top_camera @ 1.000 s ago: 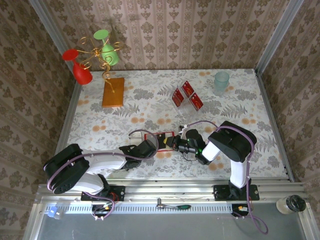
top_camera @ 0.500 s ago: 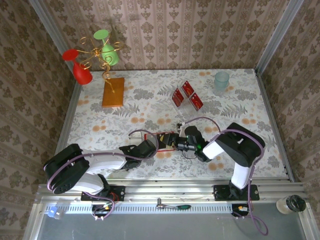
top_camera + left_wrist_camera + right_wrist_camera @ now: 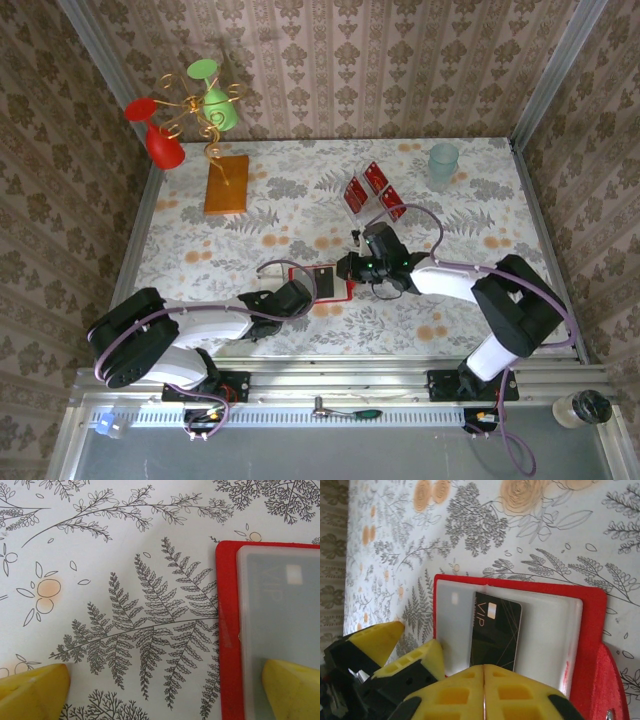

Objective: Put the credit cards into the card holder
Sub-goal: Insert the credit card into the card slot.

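Observation:
The card holder (image 3: 322, 281) lies open on the flowered table, red rim (image 3: 592, 630) around a pale inside. A dark card marked VIP (image 3: 496, 630) lies flat in the middle of it. My right gripper (image 3: 484, 669) is shut, its tips over the card's near end; in the top view it (image 3: 352, 268) is at the holder's right edge. My left gripper (image 3: 162, 692) is open: one finger (image 3: 295, 690) rests on the holder's pale sleeve (image 3: 280, 610), the other on the cloth. Three red credit cards (image 3: 357, 192) lie grouped at the back.
An orange-brown slab (image 3: 226, 184) lies at the back left, under a wire stand with red and green cups (image 3: 190, 110). A pale green tumbler (image 3: 443, 165) stands at the back right. Patterned walls close in three sides.
My right arm has swung its elbow out to the right and its gripper has shifted slightly up along the holder's right edge. The left arm has stayed put.

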